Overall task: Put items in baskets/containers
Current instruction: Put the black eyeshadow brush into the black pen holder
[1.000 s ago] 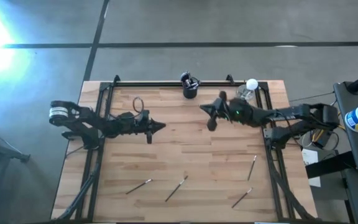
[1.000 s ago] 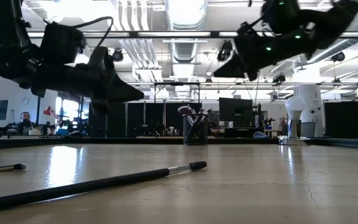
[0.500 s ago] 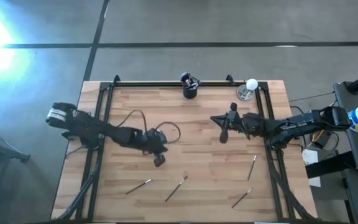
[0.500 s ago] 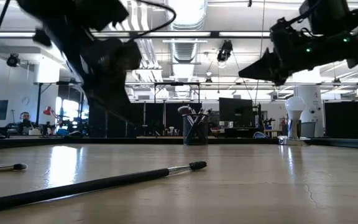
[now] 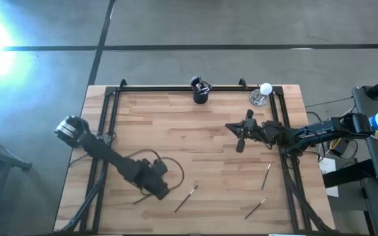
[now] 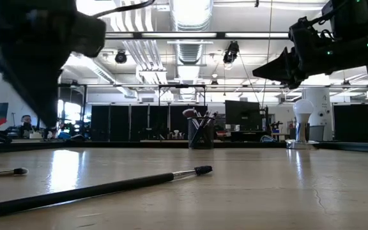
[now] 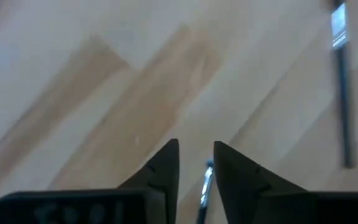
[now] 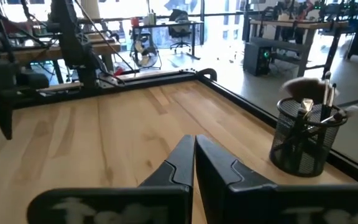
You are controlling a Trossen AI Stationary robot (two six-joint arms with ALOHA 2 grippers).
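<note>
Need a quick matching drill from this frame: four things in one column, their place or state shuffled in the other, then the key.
Things:
1. left gripper
2. right gripper
3. black mesh cup
4. shiny dish with a white ball

Places or states:
A. far right corner of the table
B. fingers pressed together, held above the right half of the table
C. middle of the far edge, brushes standing in it
D. fingers parted, low over a brush near the front left

Pairs: 1-D, 2-B, 3-C, 4-A
</note>
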